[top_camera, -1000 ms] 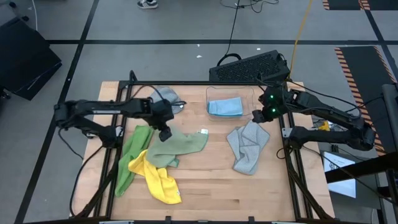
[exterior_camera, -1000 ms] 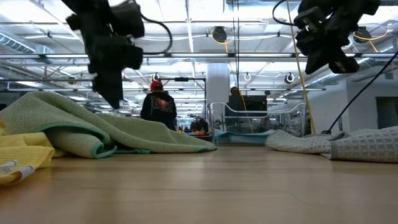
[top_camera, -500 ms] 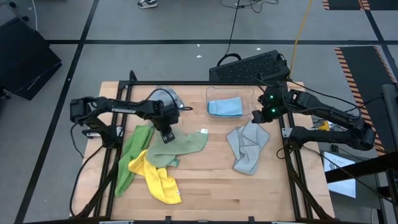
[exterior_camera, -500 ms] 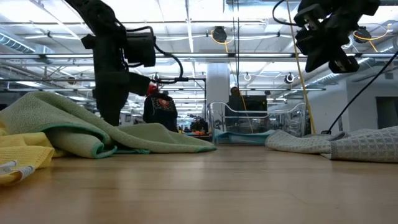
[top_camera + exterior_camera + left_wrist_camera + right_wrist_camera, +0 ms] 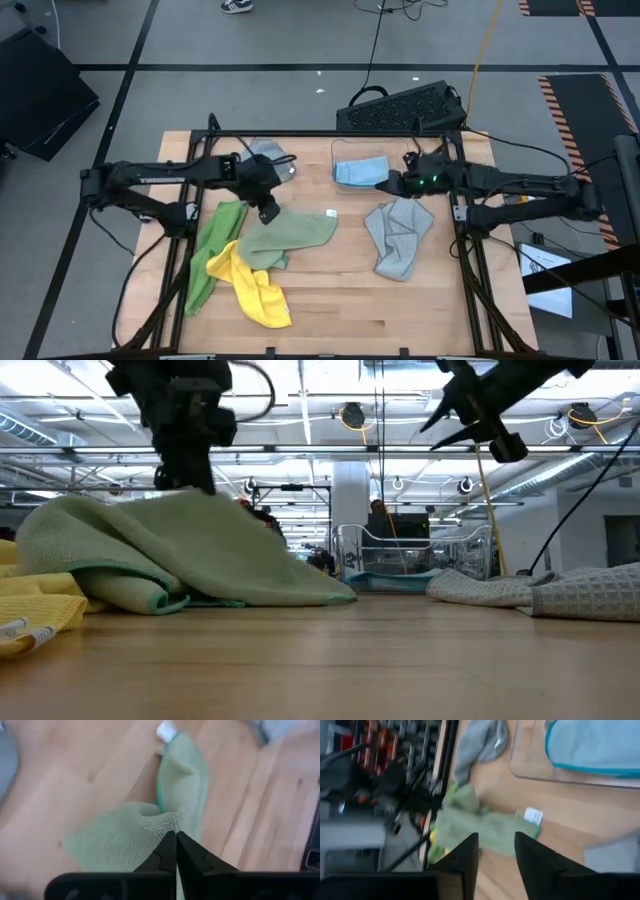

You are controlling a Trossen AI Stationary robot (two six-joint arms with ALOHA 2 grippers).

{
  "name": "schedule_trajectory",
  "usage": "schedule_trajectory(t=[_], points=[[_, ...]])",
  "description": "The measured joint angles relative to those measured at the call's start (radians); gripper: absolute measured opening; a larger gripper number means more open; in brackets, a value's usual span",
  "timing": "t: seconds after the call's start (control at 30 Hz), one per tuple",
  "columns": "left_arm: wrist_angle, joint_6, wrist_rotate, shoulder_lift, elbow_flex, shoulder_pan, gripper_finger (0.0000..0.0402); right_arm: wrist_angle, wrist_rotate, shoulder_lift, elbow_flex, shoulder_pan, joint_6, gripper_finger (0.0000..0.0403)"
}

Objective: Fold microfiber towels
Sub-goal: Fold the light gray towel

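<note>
A sage green towel lies mid-table, and my left gripper is shut on its far left part, raised into a hump. Beside it lie a bright green towel and a yellow towel. One grey towel is crumpled at the right, and another lies at the far edge. A light blue towel rests in the clear bin. My right gripper hovers open by the bin's near right corner, with nothing in it. My left gripper pinches a bunched-up fold of the sage green towel between its two fingertips, at the towel's far left part. The fingers slant down from the table's left side. That part is lifted off the table; the towel's right part and near part lie on the wood.
The clear bin stands at the far middle. A black keyboard-like case sits beyond the far edge. Bare wood lies along the near edge, between the yellow towel and the right grey towel. People stand far off in the room behind.
My left gripper dropped onto the sage green towel, shut on it and rose again, pulling its far left part up into a hump while the rest stayed on the table. My right gripper swung toward the table's left, to the bin, rolled over and opened.
</note>
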Motion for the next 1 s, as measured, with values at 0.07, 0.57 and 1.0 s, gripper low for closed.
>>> schedule_trajectory(t=[0.07, 0.57, 1.0], points=[[-0.012, 0.004, -0.045, -0.033, -0.002, -0.016, 0.0013, 0.036, 0.124, 0.048, 0.000, 0.079, 0.053, 0.0134], [-0.017, 0.055, -0.136, -0.104, -0.004, -0.173, 0.0017, 0.313, 0.223, 0.449, 0.027, 0.290, 0.344, 0.0141], [-0.367, -0.072, -0.339, -0.096, -0.025, -0.219, 0.0007, -0.113, 0.212, 0.455, 0.027, 0.416, 0.651, 0.0141]])
